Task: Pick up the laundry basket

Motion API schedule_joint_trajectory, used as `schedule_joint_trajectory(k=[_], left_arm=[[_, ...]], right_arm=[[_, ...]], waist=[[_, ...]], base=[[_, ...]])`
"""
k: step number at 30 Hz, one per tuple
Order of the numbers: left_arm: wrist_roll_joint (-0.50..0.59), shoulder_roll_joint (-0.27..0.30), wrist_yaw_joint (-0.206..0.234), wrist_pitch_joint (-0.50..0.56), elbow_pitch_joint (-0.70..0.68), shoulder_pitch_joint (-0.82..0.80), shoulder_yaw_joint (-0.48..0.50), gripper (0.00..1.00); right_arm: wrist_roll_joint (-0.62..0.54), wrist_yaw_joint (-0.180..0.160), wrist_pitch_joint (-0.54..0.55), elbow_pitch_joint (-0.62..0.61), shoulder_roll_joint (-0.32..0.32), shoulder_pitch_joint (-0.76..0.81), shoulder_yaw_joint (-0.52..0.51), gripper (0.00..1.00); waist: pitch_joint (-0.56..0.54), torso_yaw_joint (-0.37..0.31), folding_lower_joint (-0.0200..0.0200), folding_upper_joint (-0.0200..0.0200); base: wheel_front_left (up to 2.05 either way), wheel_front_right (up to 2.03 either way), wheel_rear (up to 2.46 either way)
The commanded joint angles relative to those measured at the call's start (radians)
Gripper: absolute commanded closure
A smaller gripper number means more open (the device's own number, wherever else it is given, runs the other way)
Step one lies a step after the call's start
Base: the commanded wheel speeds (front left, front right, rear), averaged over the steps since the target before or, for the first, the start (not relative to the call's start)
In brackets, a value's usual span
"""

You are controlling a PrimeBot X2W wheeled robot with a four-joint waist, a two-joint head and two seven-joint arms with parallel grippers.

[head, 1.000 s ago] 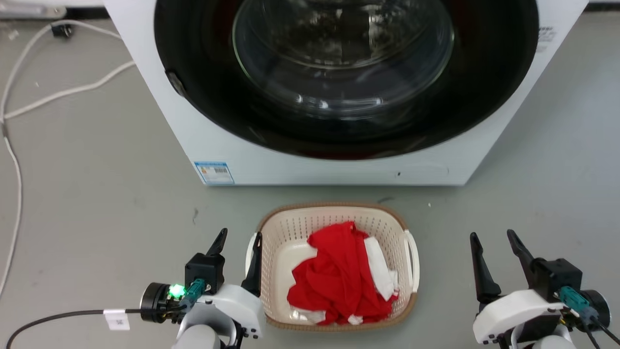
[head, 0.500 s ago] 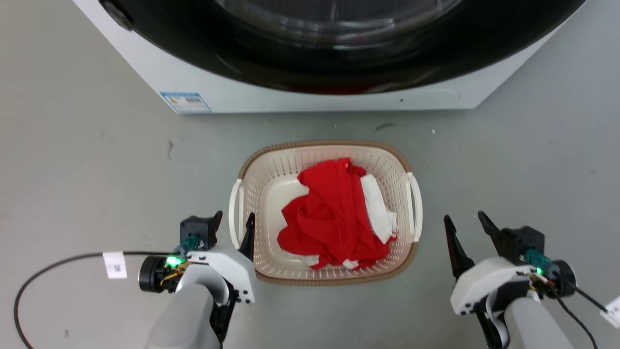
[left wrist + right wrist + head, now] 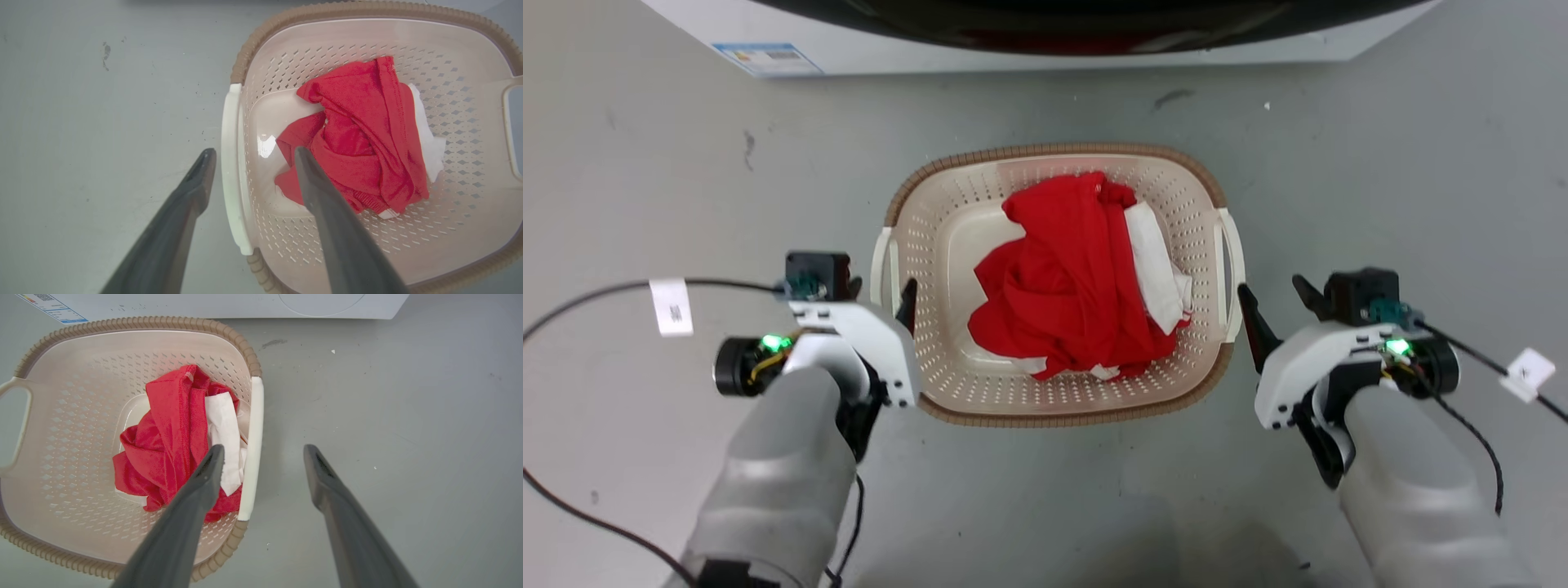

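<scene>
The laundry basket (image 3: 1054,151) stands on the grey floor, cream and perforated, with a brown rim and a red garment (image 3: 1062,278) over white cloth inside. My left gripper (image 3: 880,290) is open above the basket's left white handle (image 3: 231,163). In the left wrist view that handle lies between the fingertips of the left gripper (image 3: 254,152), one outside the laundry basket (image 3: 367,6) and one over its inside. My right gripper (image 3: 1274,292) is open too. The right wrist view shows the right handle (image 3: 253,449) of the laundry basket (image 3: 122,322) just inside the gap of the right gripper (image 3: 264,449).
The washing machine's white base (image 3: 890,57) stands just beyond the basket, carrying a blue label (image 3: 768,57). Black cables with white tags (image 3: 670,306) (image 3: 1527,367) trail over the floor by my left arm and my right arm. Bare grey floor (image 3: 1054,490) lies all around.
The head camera has tilted down, so the washing machine has slid up mostly out of the picture. My right gripper has come in to the basket's right handle, and the left has advanced along the left handle.
</scene>
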Motion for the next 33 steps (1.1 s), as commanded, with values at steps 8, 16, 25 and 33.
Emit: schedule_joint_trajectory(k=[8,16,25,33], left_arm=[[-0.041,0.027,-0.003,0.12,0.059,-0.122,-0.045,0.0],[-0.096,0.054,-0.004,0.187,0.067,-0.191,-0.094,0.0],[-0.147,0.066,-0.004,0.229,0.08,-0.232,-0.135,0.0],[-0.201,0.063,-0.004,0.236,0.07,-0.246,-0.165,1.0]], right_arm=[[0.089,0.0,0.05,0.117,0.001,-0.156,0.118,0.0],[0.176,-0.001,0.114,0.175,0.001,-0.254,0.231,0.0],[0.247,0.0,0.155,0.202,0.002,-0.318,0.315,0.0],[0.308,0.0,0.189,0.215,0.002,-0.34,0.373,1.0]], waist=[[0.092,-0.008,-0.0001,0.0],[0.156,-0.019,-0.0001,0.0],[0.205,-0.025,-0.0001,0.0],[0.224,-0.022,-0.0001,0.0]], base=[[0.0,0.0,0.0],[0.0,0.0,0.0],[0.0,0.0,0.0],[0.0,0.0,0.0]])
